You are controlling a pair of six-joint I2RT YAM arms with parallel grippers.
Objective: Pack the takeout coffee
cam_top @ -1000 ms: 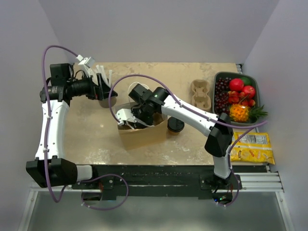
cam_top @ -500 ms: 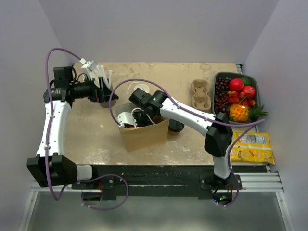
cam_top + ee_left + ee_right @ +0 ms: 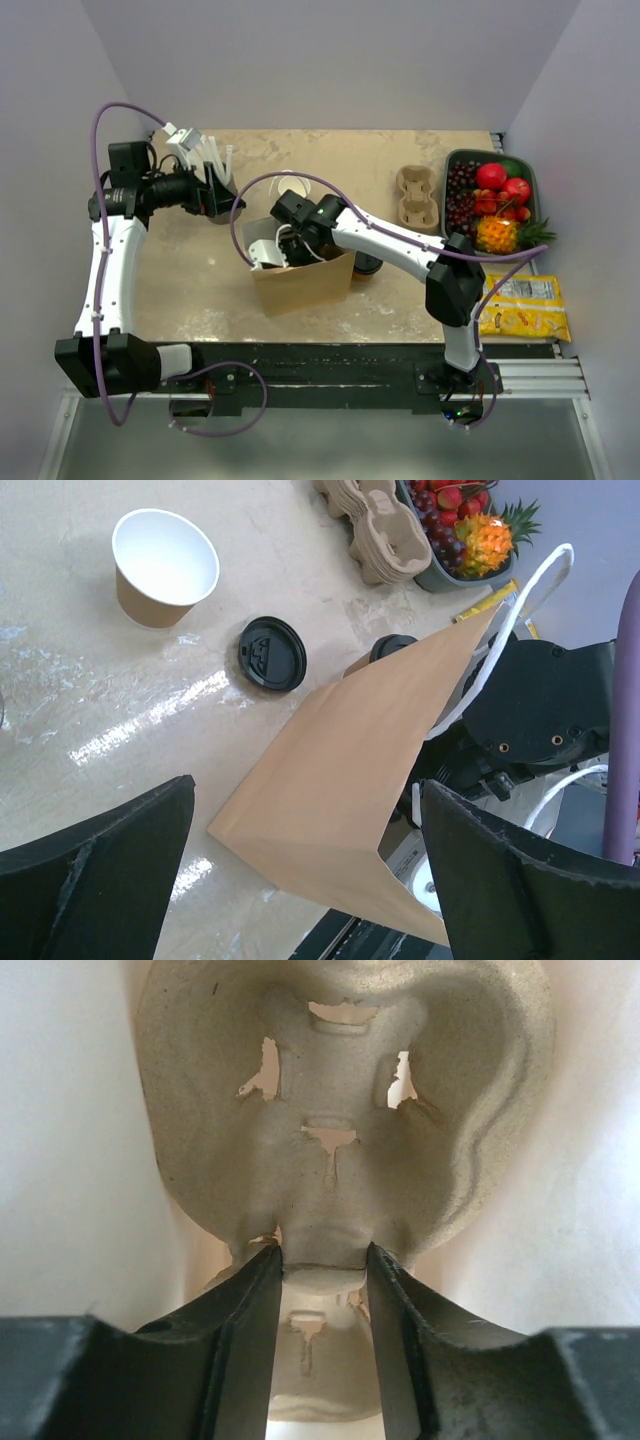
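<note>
The right claw (image 3: 322,1260) was seen down inside the brown paper bag (image 3: 300,282). Its jaws were partly closed and pinched on the central rib of a moulded pulp cup carrier (image 3: 345,1110). The step in hand was judged to be seating that carrier on the bag's floor. It would best be lowered level and released only once settled, so that the bag is not tipped.

The takeout coffee (image 3: 365,263) was not yet packed and stood on the table just beside the bag's right side. The left claw (image 3: 308,785) was held wide open and empty near the table's far left corner.

A loose black lid (image 3: 272,653), a lidless cup (image 3: 165,565), spare carriers (image 3: 418,197) and a fruit tray (image 3: 490,195) by the right edge were noted. The bag's white handles (image 3: 520,610) could snag the arm when it is drawn out.
</note>
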